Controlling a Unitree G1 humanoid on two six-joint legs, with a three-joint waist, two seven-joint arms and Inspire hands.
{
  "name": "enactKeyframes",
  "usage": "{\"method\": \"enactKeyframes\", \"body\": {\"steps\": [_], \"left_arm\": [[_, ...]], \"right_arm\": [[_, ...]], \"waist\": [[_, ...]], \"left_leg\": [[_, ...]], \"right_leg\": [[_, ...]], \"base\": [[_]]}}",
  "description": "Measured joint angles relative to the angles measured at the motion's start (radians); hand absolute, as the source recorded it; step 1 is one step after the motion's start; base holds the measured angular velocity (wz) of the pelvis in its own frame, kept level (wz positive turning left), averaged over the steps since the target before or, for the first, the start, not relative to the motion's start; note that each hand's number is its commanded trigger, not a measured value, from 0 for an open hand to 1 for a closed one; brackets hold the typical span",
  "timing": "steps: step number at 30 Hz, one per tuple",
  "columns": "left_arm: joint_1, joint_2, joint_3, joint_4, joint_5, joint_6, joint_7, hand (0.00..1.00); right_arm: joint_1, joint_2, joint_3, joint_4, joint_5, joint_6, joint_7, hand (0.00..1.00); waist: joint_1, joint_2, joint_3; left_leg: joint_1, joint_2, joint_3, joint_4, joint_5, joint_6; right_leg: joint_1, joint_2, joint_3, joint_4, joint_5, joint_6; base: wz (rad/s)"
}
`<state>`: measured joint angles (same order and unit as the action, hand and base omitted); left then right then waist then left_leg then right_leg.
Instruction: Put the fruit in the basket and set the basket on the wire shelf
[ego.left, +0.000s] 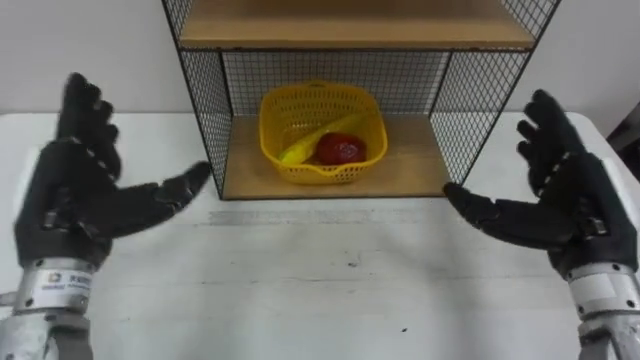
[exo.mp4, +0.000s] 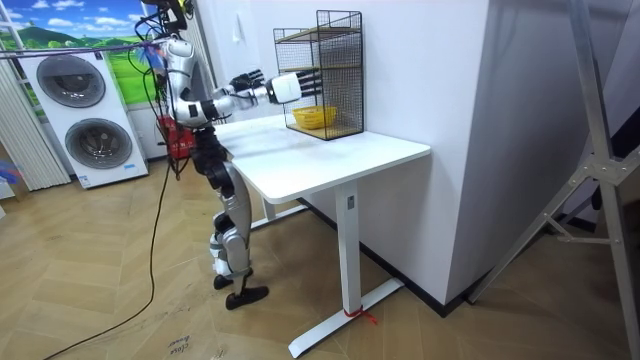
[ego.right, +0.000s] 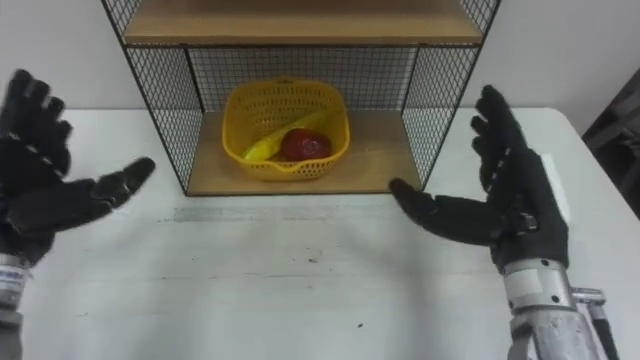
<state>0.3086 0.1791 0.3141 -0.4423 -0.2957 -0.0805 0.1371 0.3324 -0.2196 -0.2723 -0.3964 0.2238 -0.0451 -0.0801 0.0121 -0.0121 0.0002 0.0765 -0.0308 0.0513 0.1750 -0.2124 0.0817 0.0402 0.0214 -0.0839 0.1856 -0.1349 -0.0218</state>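
A yellow mesh basket (ego.left: 322, 130) stands on the lower wooden board of the black wire shelf (ego.left: 204, 100), well inside it. In the basket lie a red apple (ego.left: 341, 149) and a yellow banana (ego.left: 310, 142). My left hand (ego.left: 70, 190) hovers open over the white table, left of the shelf, fingers spread and thumb pointing toward the shelf. On the other side my right hand (ego.left: 565, 200) is open too, in front of the shelf's right corner. Neither hand touches anything. In the room view I stand at the table's long side with both arms stretched toward the shelf (exo.mp4: 322, 75).
The white table (ego.left: 320, 290) spreads in front of the shelf. An upper wooden board (ego.left: 350, 25) tops the shelf compartment. A wall rises behind the table. In the room view, washing machines (exo.mp4: 85, 120) stand behind me.
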Motion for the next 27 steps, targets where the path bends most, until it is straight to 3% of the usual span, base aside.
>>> {"method": "enactKeyframes", "body": {"steps": [4, 7, 10, 13, 19, 23, 27], "left_arm": [[-0.014, 0.002, 0.192, -0.03, 0.058, -0.059, 0.203, 0.0], [-0.022, 0.049, 0.333, -0.056, 0.074, -0.082, 0.367, 0.0], [-0.018, 0.115, 0.54, -0.056, 0.025, -0.158, 0.537, 0.0], [0.011, 0.123, 0.655, -0.035, -0.028, -0.19, 0.665, 0.0], [0.038, 0.157, 0.788, 0.086, -0.184, -0.187, 0.79, 0.0], [0.085, 0.19, 0.785, 0.262, -0.308, -0.162, 0.8, 0.0], [0.146, 0.18, 0.729, 0.546, -0.457, -0.119, 0.773, 0.0]], "right_arm": [[-0.002, -0.016, -0.175, -0.048, -0.003, -0.058, -0.174, 0.0], [-0.002, -0.048, -0.288, -0.075, -0.001, -0.109, -0.301, 0.0], [-0.004, -0.113, -0.438, -0.091, 0.002, -0.152, -0.458, 0.0], [-0.004, -0.14, -0.563, -0.085, 0.055, -0.182, -0.573, 0.0], [0.005, -0.144, -0.716, 0.0, 0.238, -0.177, -0.732, 0.0], [0.047, -0.144, -0.762, 0.148, 0.415, -0.151, -0.801, 0.0], [0.107, -0.131, -0.765, 0.42, 0.616, -0.109, -0.808, 0.0]], "waist": [[0.019, 0.002, 0.0029], [0.026, 0.008, 0.0024], [0.028, 0.018, -0.006], [0.023, 0.021, -0.0089], [0.027, 0.01, -0.0097], [0.022, 0.012, -0.0102], [0.023, 0.016, -0.0124]], "left_leg": [[-0.004, 0.0, 0.0, -0.003, 0.0, 0.0], [-0.005, 0.0, 0.0, 0.003, 0.0, 0.0], [-0.003, 0.0, -0.003, -0.004, -0.001, 0.0], [-0.003, -0.002, -0.006, 0.0, -0.002, -0.001], [-0.002, -0.004, -0.01, 0.01, -0.006, -0.008], [-0.023, -0.007, -0.027, 0.023, -0.006, -0.009], [-0.038, -0.008, -0.028, 0.022, -0.006, -0.009]], "right_leg": [[-0.006, 0.004, -0.001, -0.001, 0.0, 0.0], [-0.006, 0.002, -0.007, -0.001, 0.0, 0.0], [-0.005, -0.002, -0.007, 0.003, -0.002, 0.001], [-0.007, -0.004, -0.01, 0.003, -0.008, -0.001], [-0.005, -0.004, -0.004, 0.006, -0.028, -0.012], [-0.021, -0.006, -0.015, 0.021, -0.028, -0.014], [-0.031, -0.011, -0.02, 0.028, -0.028, -0.014]], "base": [[0.0], [0.0], [0.0], [0.04], [0.02], [0.08], [0.0]]}}
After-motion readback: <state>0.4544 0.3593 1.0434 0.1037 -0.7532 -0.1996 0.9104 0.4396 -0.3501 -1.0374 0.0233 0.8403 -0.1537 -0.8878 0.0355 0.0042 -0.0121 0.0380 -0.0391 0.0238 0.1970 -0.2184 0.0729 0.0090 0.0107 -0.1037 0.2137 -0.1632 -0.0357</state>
